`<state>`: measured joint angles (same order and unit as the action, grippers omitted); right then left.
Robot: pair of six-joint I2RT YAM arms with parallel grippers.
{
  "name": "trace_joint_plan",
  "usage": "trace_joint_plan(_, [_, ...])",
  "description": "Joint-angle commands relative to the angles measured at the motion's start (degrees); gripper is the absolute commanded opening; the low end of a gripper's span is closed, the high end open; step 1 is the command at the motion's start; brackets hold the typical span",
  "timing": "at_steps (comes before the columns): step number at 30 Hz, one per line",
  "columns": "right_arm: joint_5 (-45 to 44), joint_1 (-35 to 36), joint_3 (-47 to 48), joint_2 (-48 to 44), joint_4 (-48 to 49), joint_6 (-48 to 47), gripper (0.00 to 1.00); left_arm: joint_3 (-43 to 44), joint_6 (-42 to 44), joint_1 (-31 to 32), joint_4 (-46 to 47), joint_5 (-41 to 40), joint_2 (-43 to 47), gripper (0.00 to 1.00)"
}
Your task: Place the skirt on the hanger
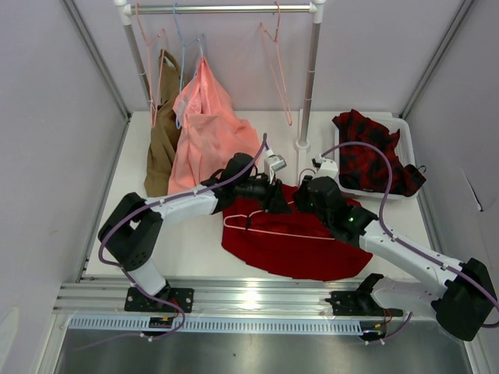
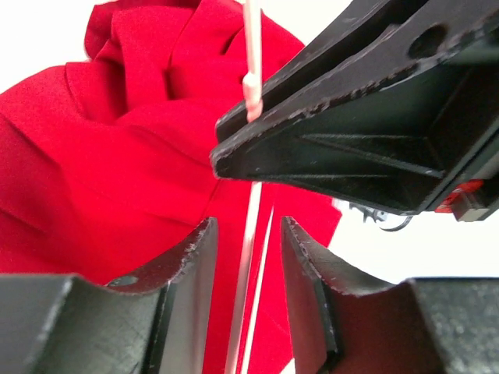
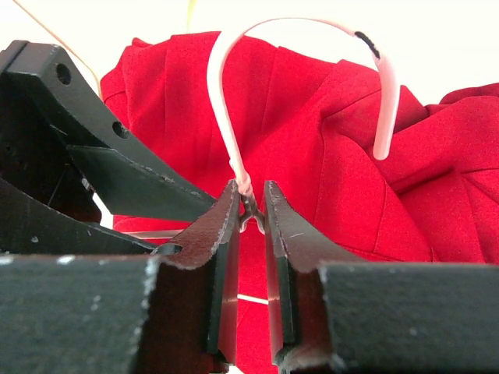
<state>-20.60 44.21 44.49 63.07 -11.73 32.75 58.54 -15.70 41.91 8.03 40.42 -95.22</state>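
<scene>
- While the right gripper (image 3: 249,195) was clamped narrow on the hanger (image 3: 385,117), the twisted neck of the wire sat pinched between its fingertips, and the hook arched up and over beyond them.
- Left gripper (image 2: 245,234) stood partly apart. The hanger wire ran through the gap between its fingers (image 2: 195,257), touching neither pad so far as could be seen.
- Just ahead of and above the left jaws was a black finger of the right gripper, on the same wire further along.
- Skirt (image 1: 288,249) lay spread beneath and beyond both sets of jaws, deep red and rumpled into folds near the fingertips, on the table (image 1: 195,249).
- Hanger's triangle lay on top of the skirt, on the arm-base side of both jaws.
- Well apart from the left jaws, a salmon-pink garment (image 1: 207,132) hung from the rail (image 1: 226,9).
- Well apart from the right jaws, a checked red-and-black garment (image 1: 374,152) sat in a white bin (image 1: 407,128).
</scene>
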Motion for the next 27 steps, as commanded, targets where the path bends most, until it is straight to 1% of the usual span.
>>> trace_joint_plan(1, [-1.37,0.53,0.95,-2.16,2.06,-0.23,0.00,1.31,-0.47,0.71,5.32,2.90,0.04,0.42])
trace_joint_plan(2, [-1.46,0.53,0.78,-2.33,2.06,-0.15,0.00,1.31,-0.55,0.89,5.59,2.64,-0.14,0.42])
trace_joint_plan(3, [-1.55,0.53,0.77,-2.51,1.97,-0.15,0.00,1.31,-0.64,1.07,5.76,2.82,-0.14,0.39])
trace_joint_plan(5, [-1.37,0.53,0.77,-2.86,1.71,-0.23,0.00,1.40,-0.64,1.42,5.77,2.56,-0.58,0.36])
trace_joint_plan(6, [-1.37,0.62,0.77,-2.86,1.62,-0.32,0.00,1.57,-0.64,1.59,5.85,2.55,-0.76,0.32])
trace_joint_plan(9, [-1.46,0.62,0.86,-3.30,1.27,-0.41,0.00,1.75,-1.08,1.60,6.29,2.90,-1.02,0.26])
trace_joint_plan(12, [-1.55,0.62,0.69,-3.83,1.01,-0.41,0.00,1.49,-1.52,1.68,7.17,3.52,-0.93,0.18])
trace_joint_plan(14, [-1.55,0.71,0.51,-4.18,0.92,-0.41,0.00,0.79,-2.22,1.68,8.66,3.96,-0.76,0.12])
trace_joint_plan(15, [-1.64,0.71,0.34,-4.36,0.83,-0.41,0.00,0.61,-2.66,1.77,9.19,4.22,-0.50,0.04])
trace_joint_plan(16, [-1.64,0.71,0.33,-4.44,0.74,-0.58,0.00,0.00,-2.93,1.86,9.80,4.22,-0.49,0.00])
trace_joint_plan(19, [-1.64,0.79,0.51,-4.62,0.22,-0.93,0.00,-1.59,-3.80,2.21,12.35,4.05,0.29,0.00])
trace_joint_plan(21, [-1.64,0.79,0.51,-4.88,-0.31,-1.29,0.00,-4.03,-5.03,2.65,16.30,3.61,0.91,0.00])
trace_joint_plan(23, [-1.55,0.79,0.69,-5.06,-0.84,-1.46,0.01,-5.19,-6.00,3.00,19.38,1.51,1.96,0.00])
trace_joint_plan(26, [-1.11,0.88,0.69,-5.67,-1.10,-1.73,0.15,-8.44,-5.75,4.49,22.11,-2.79,3.98,0.00])
trace_joint_plan(27, [-1.02,0.88,0.77,-5.94,-1.19,-1.81,0.25,-8.88,-5.48,5.28,22.55,-4.03,4.51,0.00])
